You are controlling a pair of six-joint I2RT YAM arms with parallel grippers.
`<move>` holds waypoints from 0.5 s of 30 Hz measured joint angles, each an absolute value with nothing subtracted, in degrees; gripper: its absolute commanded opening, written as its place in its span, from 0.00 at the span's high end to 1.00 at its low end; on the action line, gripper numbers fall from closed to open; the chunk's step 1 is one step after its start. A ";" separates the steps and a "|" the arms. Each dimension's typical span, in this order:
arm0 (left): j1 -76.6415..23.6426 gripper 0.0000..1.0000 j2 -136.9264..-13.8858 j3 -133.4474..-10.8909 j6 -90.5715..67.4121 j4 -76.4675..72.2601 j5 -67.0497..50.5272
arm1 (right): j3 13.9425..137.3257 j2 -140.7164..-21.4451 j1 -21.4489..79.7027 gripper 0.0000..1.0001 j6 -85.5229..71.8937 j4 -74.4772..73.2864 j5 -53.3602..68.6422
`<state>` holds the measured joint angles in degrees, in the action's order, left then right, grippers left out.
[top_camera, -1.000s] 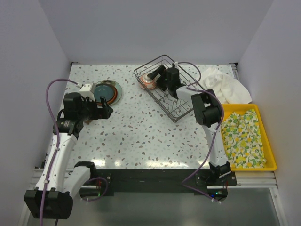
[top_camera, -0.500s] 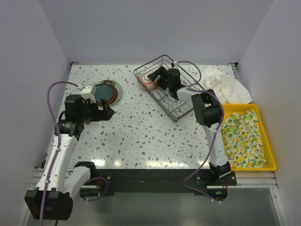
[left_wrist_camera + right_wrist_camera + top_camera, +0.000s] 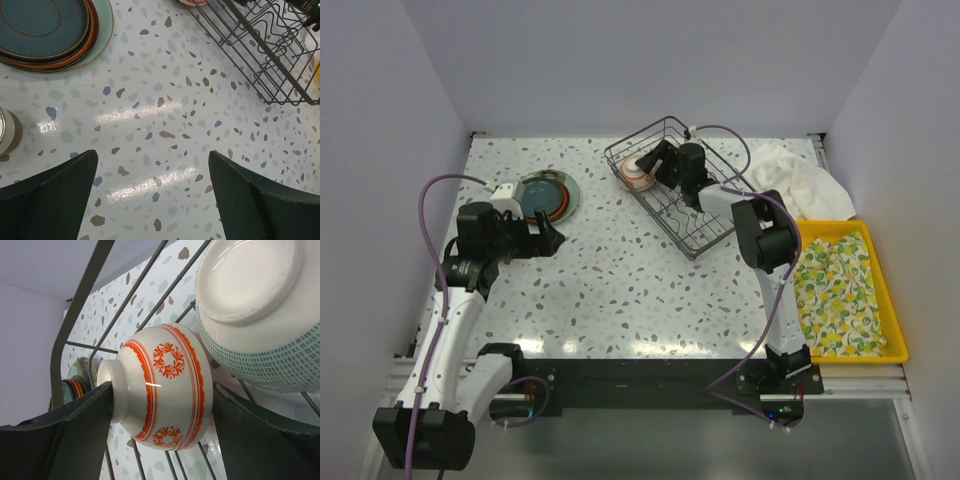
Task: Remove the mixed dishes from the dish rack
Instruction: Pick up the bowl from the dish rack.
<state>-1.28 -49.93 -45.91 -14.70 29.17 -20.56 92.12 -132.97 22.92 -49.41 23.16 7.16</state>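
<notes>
The dark wire dish rack stands at the back right of the table. My right gripper reaches into its far left end. In the right wrist view this gripper is shut on a red-patterned bowl lying on its side, one finger on the foot and one at the rim. A pale bowl with green dashes rests right beside it. A stack of plates, teal on top, lies on the table at the left. My left gripper hovers open in front of that stack, nothing between its fingers.
A small cream cup stands on the table at the left edge of the left wrist view. A white cloth lies behind the yellow tray, which holds a lemon-print cloth. Walls close in the table on three sides.
My right gripper's fingers have closed in from wide open onto the red-patterned bowl, which has shifted slightly in the rack. The left arm has hardly moved.
</notes>
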 measured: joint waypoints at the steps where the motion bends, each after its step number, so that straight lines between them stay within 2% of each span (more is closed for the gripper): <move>1: -1.28 0.02 -49.87 -45.76 -14.92 29.10 -20.67 | 91.70 -132.66 22.92 0.38 -49.36 23.16 7.14; 9: -1.28 0.02 -49.78 -45.15 -15.59 28.73 -20.93 | 88.12 -128.90 22.74 0.52 -47.70 21.34 7.01; 15: -1.28 0.02 -49.78 -45.12 -15.97 28.60 -21.47 | 87.07 -126.72 22.63 0.55 -45.30 19.46 7.05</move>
